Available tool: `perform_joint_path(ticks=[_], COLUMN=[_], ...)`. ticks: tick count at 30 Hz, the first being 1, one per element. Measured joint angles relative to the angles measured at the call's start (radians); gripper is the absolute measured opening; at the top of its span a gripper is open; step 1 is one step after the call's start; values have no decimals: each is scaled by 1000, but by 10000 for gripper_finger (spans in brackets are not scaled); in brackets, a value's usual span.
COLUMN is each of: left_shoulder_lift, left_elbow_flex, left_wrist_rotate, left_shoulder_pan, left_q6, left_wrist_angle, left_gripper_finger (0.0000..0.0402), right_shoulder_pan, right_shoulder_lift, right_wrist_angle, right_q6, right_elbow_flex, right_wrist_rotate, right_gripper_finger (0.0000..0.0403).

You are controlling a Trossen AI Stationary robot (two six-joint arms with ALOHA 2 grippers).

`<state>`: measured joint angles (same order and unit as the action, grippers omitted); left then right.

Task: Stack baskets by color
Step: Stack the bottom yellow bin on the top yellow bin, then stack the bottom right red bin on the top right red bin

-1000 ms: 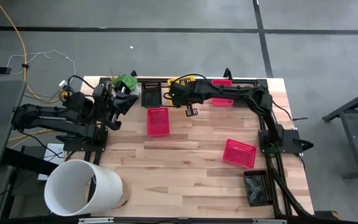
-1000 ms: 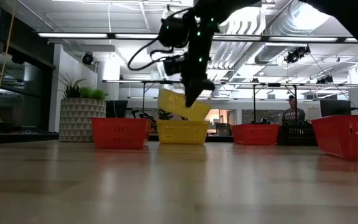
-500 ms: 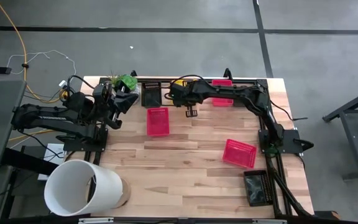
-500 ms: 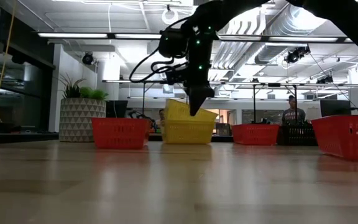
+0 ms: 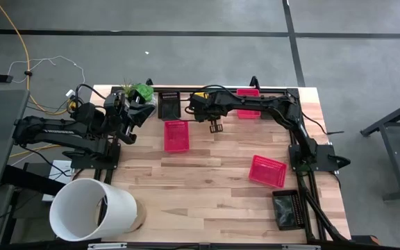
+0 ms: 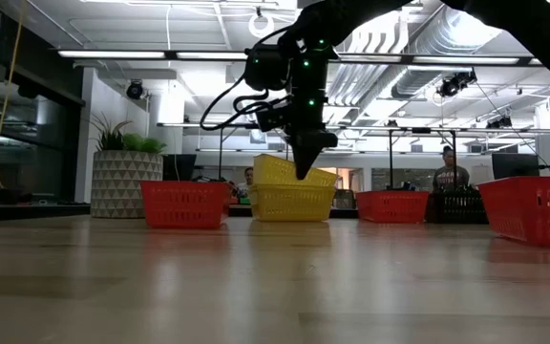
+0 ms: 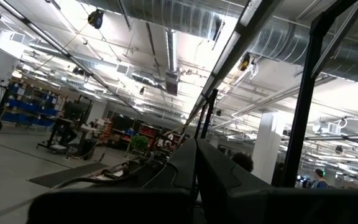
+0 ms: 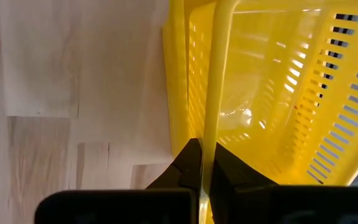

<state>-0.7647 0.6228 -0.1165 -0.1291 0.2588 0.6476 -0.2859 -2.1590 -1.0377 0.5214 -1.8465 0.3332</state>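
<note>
At the table's far edge, two yellow baskets stand one in the other: the lower one (image 6: 292,203) rests on the table, and the upper one (image 6: 277,170) sits in it with its rim slightly tilted. My right gripper (image 6: 304,172) comes down on the upper basket and is shut on its wall; in the high view the arm (image 5: 242,104) covers most of the yellow. My left gripper (image 7: 196,165) is shut on nothing and points up at the far left (image 5: 141,112). My right gripper pinches the upper yellow basket's side wall at its rim (image 8: 211,134), with one finger inside the basket and one outside. The fingers come steeply from above. The basket sits nested in the lower yellow basket (image 8: 174,74).
Three pink-red baskets lie apart: mid table (image 5: 196,132), right of middle (image 5: 267,170) and far right (image 5: 248,103). There are black baskets at the far edge (image 5: 169,104) and the near right corner (image 5: 288,210), a white bucket near left (image 5: 92,208) and a plant pot far left (image 5: 136,92).
My right gripper has gone down with the upper yellow basket. The basket hung tilted above the lower one a second ago and now sits nested in it, nearly level.
</note>
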Motion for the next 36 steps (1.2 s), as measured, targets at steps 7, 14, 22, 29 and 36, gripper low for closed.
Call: perform_joint_path(ticks=[7, 14, 22, 29, 36], left_shoulder_lift=[0, 0, 0, 0, 0], left_elbow_flex=[0, 0, 1, 1, 1], left_wrist_rotate=[0, 0, 0, 12, 27], left_shoulder_pan=[0, 0, -1, -1, -1], left_q6=[0, 0, 0, 0, 0], left_wrist_angle=[0, 0, -22, -78, -118], left_gripper_finger=[0, 0, 0, 0, 0], right_shoulder_pan=[0, 0, -72, -116, -53], right_shoulder_lift=[0, 40, 222, 575, 997], right_wrist_angle=[2, -12, -114, 75, 447], right_q6=[-29, -24, -173, -345, -693], right_elbow_flex=[0, 0, 77, 490, 937], right_wrist_rotate=[0, -23, -190, -253, -357], right_gripper_finger=[63, 172, 196, 195, 195])
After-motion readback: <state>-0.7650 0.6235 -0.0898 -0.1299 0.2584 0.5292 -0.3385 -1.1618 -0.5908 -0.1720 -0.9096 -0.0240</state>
